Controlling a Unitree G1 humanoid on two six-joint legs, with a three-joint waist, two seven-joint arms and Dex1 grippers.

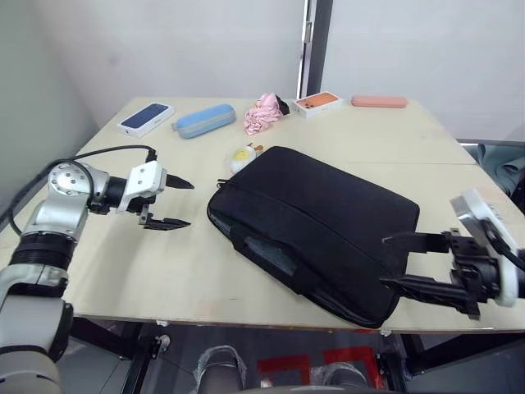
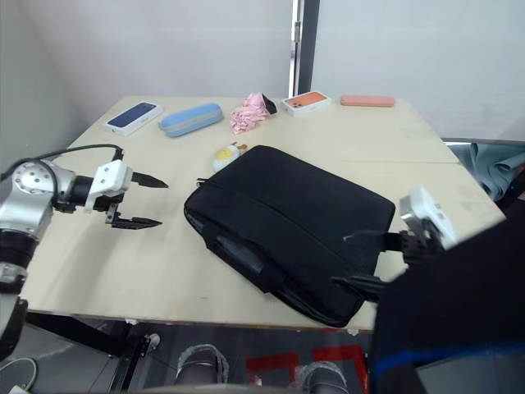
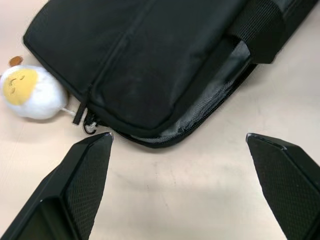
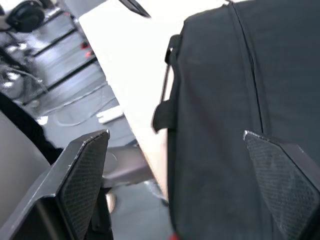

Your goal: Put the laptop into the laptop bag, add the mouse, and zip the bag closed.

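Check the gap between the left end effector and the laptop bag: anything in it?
Nothing: bare tabletop between the left end effector and the laptop bag, seen in the left eye view. The plush charm sits off that line, at the bag's far corner.

Black laptop bag (image 2: 291,226) lying askew across the pale worktop (image 2: 164,263), plush charm (image 2: 223,154) touching its far corner. Left claw (image 2: 146,202) hovering just beside the bag's left end, fingers spread. Right claw (image 2: 361,261) at the bag's right end, fingers parted, both above the bag. Along the far edge: blue-topped box (image 2: 131,116), light-blue case (image 2: 190,120), pink cloth (image 2: 250,112), orange-topped box (image 2: 306,103), pink oblong (image 2: 367,101).
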